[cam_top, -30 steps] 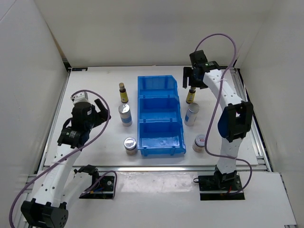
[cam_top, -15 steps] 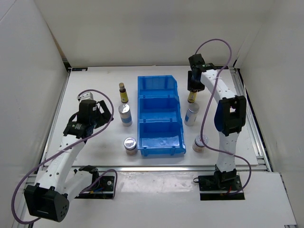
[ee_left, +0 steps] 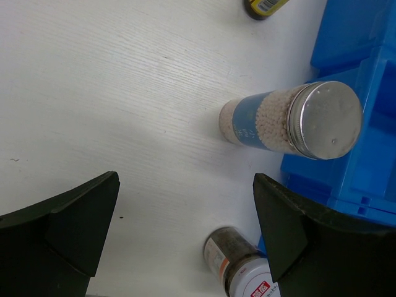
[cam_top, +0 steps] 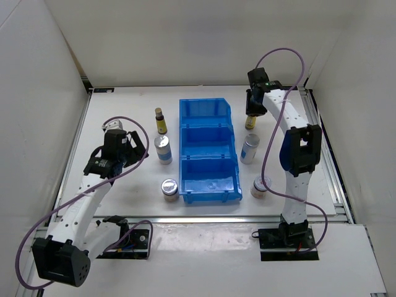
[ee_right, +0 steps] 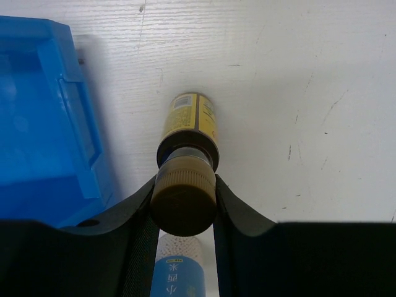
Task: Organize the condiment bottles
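My right pincer [ee_right: 184, 199] is clamped on the tan cap of the brown yellow-labelled bottle [ee_right: 187, 120], upright just beside the blue bin [ee_right: 37, 111] at the upper right of the overhead view. Holding it by the cap should let me lift it straight over the bin wall. My left pincer [ee_left: 185, 213] hangs wide open and empty, facing the white silver-topped shaker [ee_left: 278, 117].

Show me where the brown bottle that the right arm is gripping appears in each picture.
Top external: brown bottle right of the blue bin's far compartment.
Left wrist: not in it.
Right wrist: centre, cap clamped by the right end effector.
Shared landmark: the blue bin.
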You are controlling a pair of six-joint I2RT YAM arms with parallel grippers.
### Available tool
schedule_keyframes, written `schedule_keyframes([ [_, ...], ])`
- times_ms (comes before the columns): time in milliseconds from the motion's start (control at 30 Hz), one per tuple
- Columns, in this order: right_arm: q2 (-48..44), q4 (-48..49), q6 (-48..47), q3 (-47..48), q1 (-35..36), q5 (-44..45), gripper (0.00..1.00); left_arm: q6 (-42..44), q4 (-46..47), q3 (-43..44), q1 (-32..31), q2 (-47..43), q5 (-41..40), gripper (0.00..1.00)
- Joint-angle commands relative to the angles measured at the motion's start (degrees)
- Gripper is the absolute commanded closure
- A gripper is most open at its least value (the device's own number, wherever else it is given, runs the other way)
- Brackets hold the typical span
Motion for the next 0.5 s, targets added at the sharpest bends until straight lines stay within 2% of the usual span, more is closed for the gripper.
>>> schedule_keyframes([
  [0,-5.27,2.35,-0.27,3.22,-0.09,-0.34,1.00,0.07,-0.03,0.52,-0.10,-0.03,1.14,0.00],
  [333,-7.38,3.06,-3.08,12.53,4.39,-0.17,1.00,0.07,-0.03,0.52,-0.10,0.50,1.14,0.00],
  [467,-6.78,3.06,-3.08,16.13,5.63,-4.30,1.00,0.07,-0.03,0.52,-0.10,0.50,1.14,0.00],
])
